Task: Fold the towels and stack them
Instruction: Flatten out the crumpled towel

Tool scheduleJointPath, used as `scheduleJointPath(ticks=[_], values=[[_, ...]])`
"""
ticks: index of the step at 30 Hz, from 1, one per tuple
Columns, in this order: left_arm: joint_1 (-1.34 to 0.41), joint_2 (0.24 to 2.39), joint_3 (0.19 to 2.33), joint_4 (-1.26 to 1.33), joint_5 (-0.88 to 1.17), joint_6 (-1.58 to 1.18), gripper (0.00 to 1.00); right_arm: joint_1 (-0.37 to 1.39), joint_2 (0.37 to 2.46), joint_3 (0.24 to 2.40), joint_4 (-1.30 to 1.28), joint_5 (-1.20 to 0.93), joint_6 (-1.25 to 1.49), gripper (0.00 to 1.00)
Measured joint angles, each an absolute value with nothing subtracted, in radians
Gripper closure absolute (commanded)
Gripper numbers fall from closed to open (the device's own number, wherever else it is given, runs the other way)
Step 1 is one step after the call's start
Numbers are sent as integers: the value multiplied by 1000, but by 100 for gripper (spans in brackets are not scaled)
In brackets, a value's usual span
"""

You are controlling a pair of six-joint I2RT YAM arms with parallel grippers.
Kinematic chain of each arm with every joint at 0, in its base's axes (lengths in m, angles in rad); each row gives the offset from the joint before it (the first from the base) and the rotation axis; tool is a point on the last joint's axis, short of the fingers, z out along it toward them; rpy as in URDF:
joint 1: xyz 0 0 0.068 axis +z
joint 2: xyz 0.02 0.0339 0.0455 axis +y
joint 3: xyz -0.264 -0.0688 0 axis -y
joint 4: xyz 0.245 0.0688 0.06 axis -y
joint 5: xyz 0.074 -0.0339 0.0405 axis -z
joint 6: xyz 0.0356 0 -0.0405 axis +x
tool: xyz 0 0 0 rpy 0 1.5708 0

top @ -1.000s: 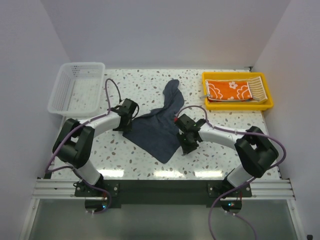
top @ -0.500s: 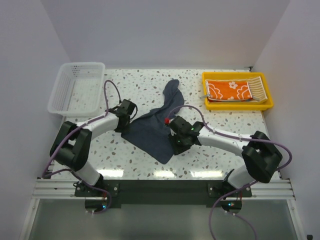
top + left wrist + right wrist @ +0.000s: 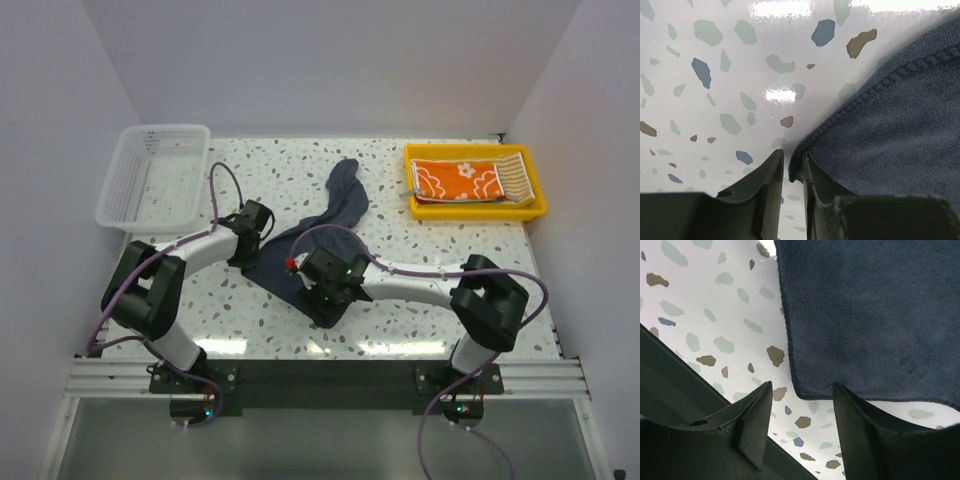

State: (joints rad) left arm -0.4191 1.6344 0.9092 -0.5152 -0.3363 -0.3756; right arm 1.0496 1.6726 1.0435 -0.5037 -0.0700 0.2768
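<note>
Mid-table, on the white speckled terrazzo tabletop (image 3: 240,320): a plain dark blue-grey terry towel (image 3: 338,205), lying mostly flat. Long axis from the near edge toward the far wall, leaning slightly right. Broad end nearest the arm bases; narrow, bunched end pointing far-right, toward the back of the table. Near corner aimed at the dark front rail (image 3: 330,378), just short of the table's near edge.

Left two-finger gripper (image 3: 251,240) at the towel's left corner, clenched. In the left wrist view, fingers (image 3: 769,187) almost together, with the stitched hem corner pinched in the slit between. Hem running up and right from there, curving, with the edge rolled up off the table.

Right two-finger gripper (image 3: 326,290) over the near corner, released. In the right wrist view, fingers (image 3: 755,420) well apart, with the squared corner flat on the table in the gap between; contact with either finger impossible to tell.

Far right: a yellow plastic tray (image 3: 478,212) holding a folded orange towel with white flower prints (image 3: 455,180), and a tan-and-white striped towel (image 3: 515,172) showing at its right side. Both well apart from the blue-grey one. Far left corner: a white mesh plastic basket (image 3: 112,205).

Open tabletop right of the towel up to the tray, and left of it toward the basket. Little room in front, with the rail close to the near corner.
</note>
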Motion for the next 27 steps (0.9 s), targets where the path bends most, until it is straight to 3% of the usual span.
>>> scheduleJointPath(ticks=[8, 11, 14, 15, 20, 27], values=[[-419, 1648, 919, -518, -311, -373, 89, 1100, 1755, 1074, -544, -47, 223, 44], [-419, 1655, 926, -524, -302, -373, 98, 1114, 1771, 1090, -561, -17, 214, 51], [-419, 1663, 936, -534, -299, -373, 100, 1123, 1776, 1095, -570, 27, 207, 63], [-419, 1665, 939, -539, -299, -373, 100, 1126, 1776, 1095, -570, 36, 207, 75], [-409, 1665, 945, -546, -288, -374, 100, 1126, 1773, 1091, -577, 80, 203, 98], [-355, 1646, 948, -565, -212, -382, 100, 1107, 1729, 1071, -607, 123, 199, 100]])
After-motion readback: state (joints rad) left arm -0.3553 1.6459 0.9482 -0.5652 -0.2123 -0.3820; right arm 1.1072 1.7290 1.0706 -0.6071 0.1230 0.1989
